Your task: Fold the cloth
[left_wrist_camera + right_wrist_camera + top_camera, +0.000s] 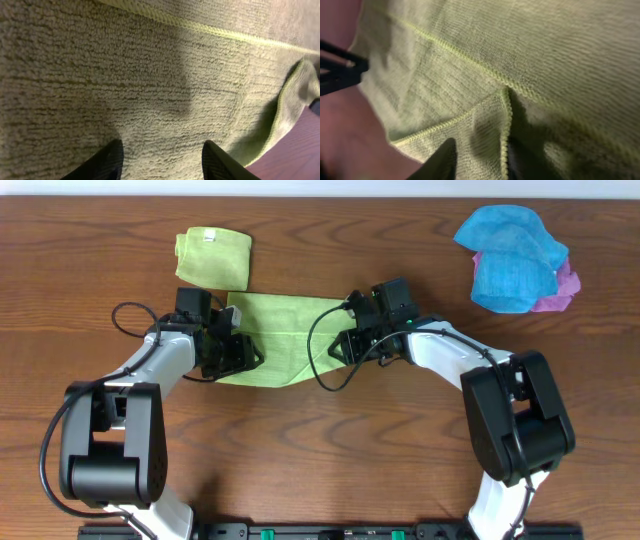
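Note:
The light green cloth (pixel 285 335) lies partly folded at the table's middle. My left gripper (pixel 237 352) hovers at its left edge, its fingers spread over the flat weave (pixel 162 157), open and holding nothing. My right gripper (pixel 345 345) is at the cloth's right edge. In the right wrist view one dark finger shows beside a lifted corner flap with a stitched hem (pixel 485 135). The other finger shows to the right of that flap. The jaws (pixel 480 160) look part open around the flap.
A folded green cloth (pixel 213 257) lies at the back left. A crumpled blue cloth (pixel 510 255) sits on a purple one (pixel 562 288) at the back right. Both arms' cables loop beside the middle cloth. The wooden table (pixel 330 450) shows in front.

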Robot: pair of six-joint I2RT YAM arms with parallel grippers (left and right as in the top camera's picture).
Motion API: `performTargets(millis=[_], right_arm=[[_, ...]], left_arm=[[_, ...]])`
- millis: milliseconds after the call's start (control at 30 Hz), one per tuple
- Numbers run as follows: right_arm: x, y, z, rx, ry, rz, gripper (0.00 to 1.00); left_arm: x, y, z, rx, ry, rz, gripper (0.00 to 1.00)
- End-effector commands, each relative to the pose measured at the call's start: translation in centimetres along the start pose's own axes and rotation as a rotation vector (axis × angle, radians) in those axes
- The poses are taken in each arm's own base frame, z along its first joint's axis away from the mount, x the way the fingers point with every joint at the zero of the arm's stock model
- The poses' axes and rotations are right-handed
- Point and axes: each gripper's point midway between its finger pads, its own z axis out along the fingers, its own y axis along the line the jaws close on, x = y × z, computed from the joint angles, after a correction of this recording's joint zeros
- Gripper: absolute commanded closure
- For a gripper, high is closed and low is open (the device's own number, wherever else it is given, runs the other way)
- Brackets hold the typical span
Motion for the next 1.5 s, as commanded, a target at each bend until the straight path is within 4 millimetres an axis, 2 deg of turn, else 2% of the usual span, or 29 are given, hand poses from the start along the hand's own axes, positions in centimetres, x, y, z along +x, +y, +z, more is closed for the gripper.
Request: performTargets(millis=[0, 267, 533, 733, 867, 933, 967, 1000, 1167, 1300, 1467], right_arm=[[0.7, 1.6, -0.5, -0.086, 0.038, -0.002, 0.72], [3.8, 2.3, -3.6, -0.023, 0.149, -0.036, 0.76], [4.4, 4.3, -7.2, -0.011, 0.146, -0.098, 0.74], [6.3, 3.3, -8.6, 0.085, 0.211, -0.076, 0.75], [8.1, 2.8, -9.2, 0.119, 0.279, -0.036, 0.70], [8.3, 2.9, -9.3, 0.123, 0.287, -0.009, 0.63], [8.3, 2.9, -9.3, 0.124, 0.286, 0.016, 0.60], [8.3, 3.0, -9.3, 0.120, 0.284, 0.024, 0.58], [8.2, 3.4, -9.7, 0.113, 0.271, 0.035, 0.55], [8.5, 3.8, -10.3, 0.113, 0.247, 0.036, 0.55], [9.8, 3.7, -10.5, 0.083, 0.180, 0.100, 0.55]], left_arm=[[0.3, 0.5, 0.4, -0.018, 0.014, -0.005, 0.50], [0.5, 0.5, 0.4, -0.018, 0.022, -0.016, 0.55], [0.8, 0.5, 0.4, -0.021, 0.033, -0.022, 0.60], [1.3, 0.4, 0.4, -0.010, 0.054, -0.031, 0.64], [2.2, 0.2, 0.1, 0.003, 0.090, -0.052, 0.67], [2.3, 0.0, -0.5, 0.019, 0.090, -0.057, 0.63], [2.1, -0.1, -1.1, 0.020, 0.079, -0.057, 0.53], [1.9, -0.3, -1.6, 0.020, 0.069, -0.055, 0.51], [0.7, -0.9, -4.8, 0.016, -0.012, -0.021, 0.36], [0.9, 0.3, -6.8, -0.019, -0.034, -0.050, 0.27], [1.7, 2.5, -8.1, -0.037, -0.019, -0.125, 0.26]])
